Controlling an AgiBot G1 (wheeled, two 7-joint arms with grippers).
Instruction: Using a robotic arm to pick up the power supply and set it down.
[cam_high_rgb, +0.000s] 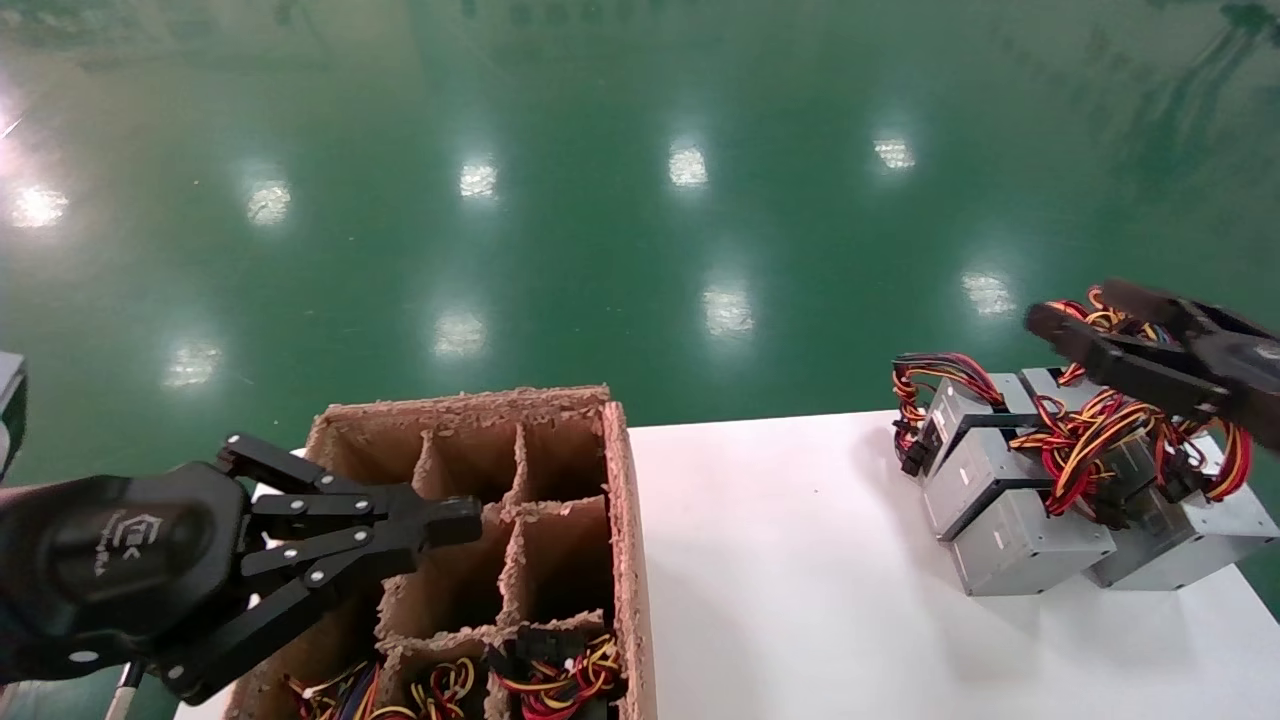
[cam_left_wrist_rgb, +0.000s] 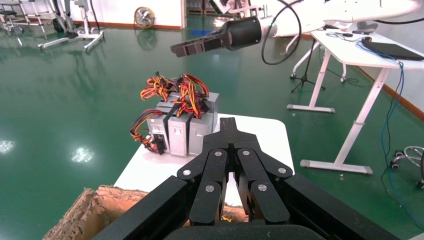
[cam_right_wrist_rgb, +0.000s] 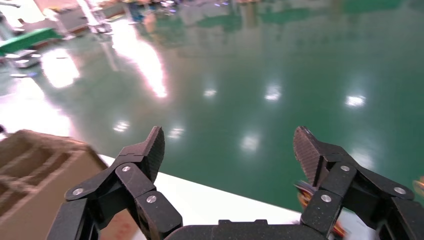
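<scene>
Head view has the right gripper (cam_high_rgb: 1060, 335) spread wide, empty, hovering over the power supply (cam_high_rgb: 1010, 500) cluster on the white table (cam_high_rgb: 800, 580); left gripper (cam_high_rgb: 455, 522) pinched shut above the cardboard box (cam_high_rgb: 620, 520). Loose wires (cam_high_rgb: 1085, 440) could snag a finger on descent

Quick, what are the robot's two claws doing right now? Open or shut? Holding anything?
Left gripper: shut, holding nothing, above the cardboard box.
Right gripper: open, holding nothing, above the power supplies.

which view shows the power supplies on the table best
The head view: the power supplies sit whole on the white table, wires visible. The left wrist view shows them farther off; the right wrist view catches only some wires.
</scene>
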